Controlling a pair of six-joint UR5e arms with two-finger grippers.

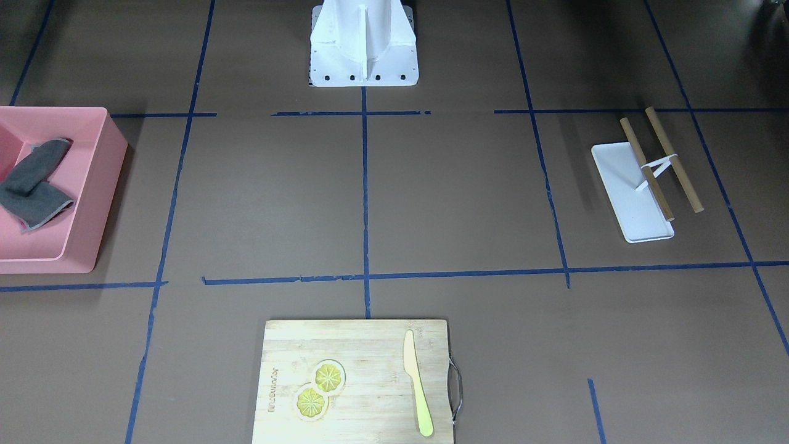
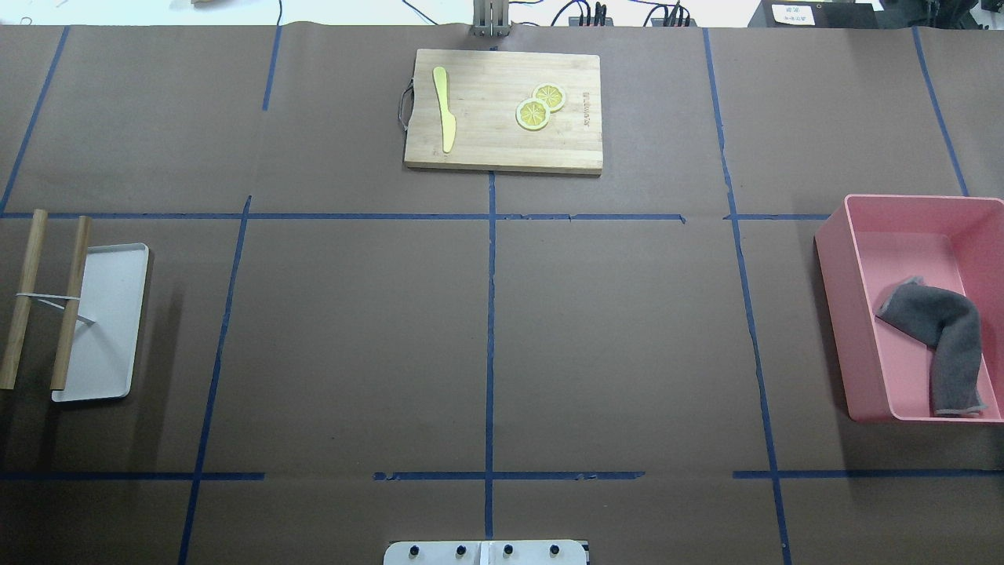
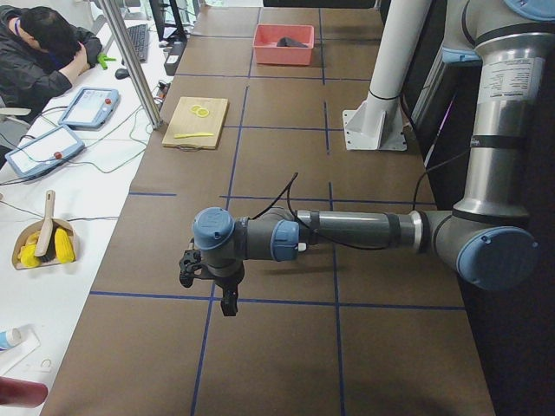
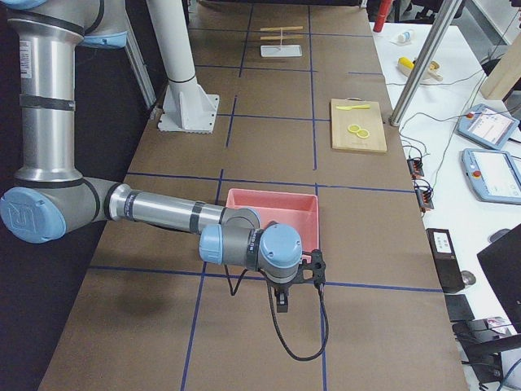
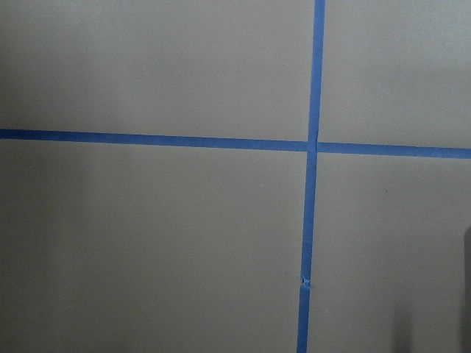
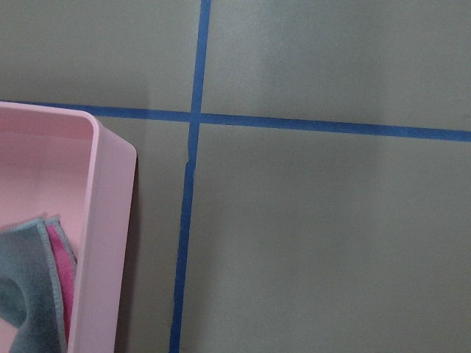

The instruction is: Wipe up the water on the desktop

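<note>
The desktop is a dark-brown surface with a blue tape grid; I see no water on it in any view. A grey cloth lies crumpled in a pink bin at the robot's right; it also shows in the right wrist view. My left gripper shows only in the exterior left view, hanging above bare desktop far from the cloth. My right gripper shows only in the exterior right view, hanging just beside the pink bin. I cannot tell whether either is open or shut.
A wooden cutting board with a yellow knife and lemon slices lies at the far middle. A white tray with two wooden sticks lies at the left. The white robot base stands at the near edge.
</note>
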